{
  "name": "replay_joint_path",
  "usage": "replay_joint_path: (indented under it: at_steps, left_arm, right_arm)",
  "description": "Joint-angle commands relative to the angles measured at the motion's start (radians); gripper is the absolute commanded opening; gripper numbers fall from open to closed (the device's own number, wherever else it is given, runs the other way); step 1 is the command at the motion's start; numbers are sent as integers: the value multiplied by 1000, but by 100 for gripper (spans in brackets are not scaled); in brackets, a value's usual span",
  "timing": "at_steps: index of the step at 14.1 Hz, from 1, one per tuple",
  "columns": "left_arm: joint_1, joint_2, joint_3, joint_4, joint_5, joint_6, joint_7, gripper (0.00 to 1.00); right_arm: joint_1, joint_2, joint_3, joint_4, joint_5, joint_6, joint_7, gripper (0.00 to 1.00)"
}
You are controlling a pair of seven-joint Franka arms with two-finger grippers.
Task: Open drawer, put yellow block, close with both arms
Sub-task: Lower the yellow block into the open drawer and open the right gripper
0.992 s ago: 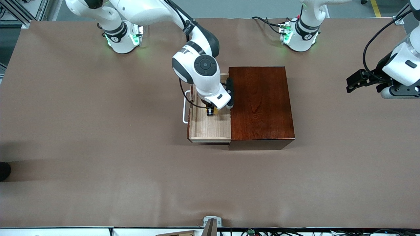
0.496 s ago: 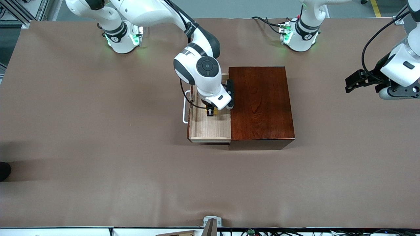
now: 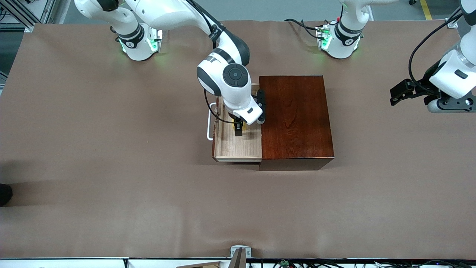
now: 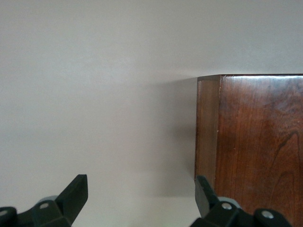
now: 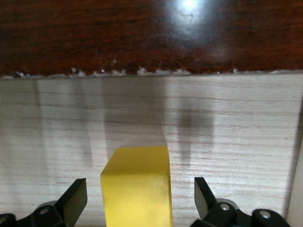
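Observation:
The drawer (image 3: 238, 147) stands pulled out of the dark reddish-brown box (image 3: 295, 119), its white handle (image 3: 209, 124) toward the right arm's end of the table. My right gripper (image 3: 238, 130) reaches down into the drawer. In the right wrist view its fingers (image 5: 75, 198) are open on both sides of the yellow block (image 5: 137, 184), which rests on the drawer floor (image 5: 236, 123). In the front view only a sliver of the yellow block (image 3: 234, 126) shows under the hand. My left gripper (image 3: 398, 93) is open and empty, held in the air at the left arm's end of the table.
The left wrist view shows the box's corner (image 4: 255, 142) and bare brown table (image 4: 94, 94). The right arm's wrist hangs over the drawer's part nearest the robots' bases. A small metal bracket (image 3: 240, 252) sits at the table's front edge.
The right gripper has opened wider in the drawer with the block between its fingers. The left gripper has not moved.

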Motion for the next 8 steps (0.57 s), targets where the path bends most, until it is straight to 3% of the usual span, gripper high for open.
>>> replay_joint_path:
  at_steps: [1, 8]
  left_arm:
    - [0, -8, -3, -6, -13, -6, 15, 100]
    - [-1, -2, -3, -5, -13, -6, 13, 100]
  right_arm:
    - [9, -5, -7, 19, -17, -26, 16, 100]
    - [-2, -80, -7, 19, -17, -122, 14, 100]
